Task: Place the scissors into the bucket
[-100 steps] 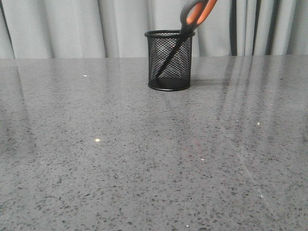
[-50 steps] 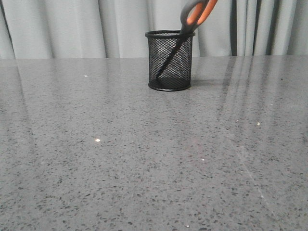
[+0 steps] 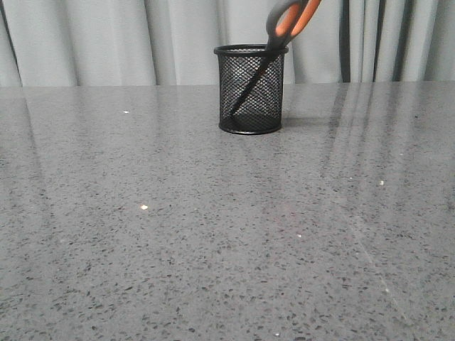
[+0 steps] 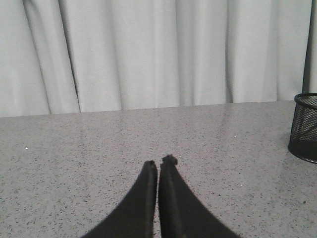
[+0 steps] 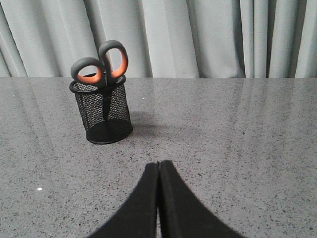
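1 scissors (image 3: 290, 21) inside bucket (image 3: 250, 92), blades down, handles protruding.

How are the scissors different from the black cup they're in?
The scissors have orange-lined grey handle loops; the mesh cup is all black. The scissors lean tilted against the rim, while the cup stands upright on the table. The scissors are longer than the cup is tall, so their handles poke out above it. The cup is see-through wire mesh; the scissors are solid. Both have dark parts, and neither is held by a tool.
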`<state>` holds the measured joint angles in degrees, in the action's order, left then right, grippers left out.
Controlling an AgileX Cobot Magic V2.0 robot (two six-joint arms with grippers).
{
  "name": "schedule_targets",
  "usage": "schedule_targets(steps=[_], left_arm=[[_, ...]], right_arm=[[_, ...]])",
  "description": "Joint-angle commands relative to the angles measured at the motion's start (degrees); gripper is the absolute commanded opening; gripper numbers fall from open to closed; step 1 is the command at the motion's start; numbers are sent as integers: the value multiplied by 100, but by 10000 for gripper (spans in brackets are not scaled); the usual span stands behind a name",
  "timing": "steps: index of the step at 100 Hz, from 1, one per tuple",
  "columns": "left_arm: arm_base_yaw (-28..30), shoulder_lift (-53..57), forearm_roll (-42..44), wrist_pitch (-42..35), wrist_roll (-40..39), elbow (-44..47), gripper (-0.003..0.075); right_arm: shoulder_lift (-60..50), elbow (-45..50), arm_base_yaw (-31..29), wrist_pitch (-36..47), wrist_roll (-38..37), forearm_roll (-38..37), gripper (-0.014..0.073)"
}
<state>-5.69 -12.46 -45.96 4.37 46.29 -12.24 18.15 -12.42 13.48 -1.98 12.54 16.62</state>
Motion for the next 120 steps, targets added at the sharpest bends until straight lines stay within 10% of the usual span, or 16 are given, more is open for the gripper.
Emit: schedule_targets(steps=[1, 25, 49, 120], left_arm=[[11, -49, -82, -349, -4, -164, -19], [11, -49, 55, -383, -151, -164, -19], [202, 355, 3958, -469, -4494, 612, -20], [299, 1421, 4397, -199, -4851, 1454, -20]], right_arm=[[24, -149, -25, 492, 19, 23, -57], [24, -149, -25, 492, 19, 23, -57], [24, -149, -25, 492, 19, 23, -57], [44, -149, -25, 492, 19, 23, -57]])
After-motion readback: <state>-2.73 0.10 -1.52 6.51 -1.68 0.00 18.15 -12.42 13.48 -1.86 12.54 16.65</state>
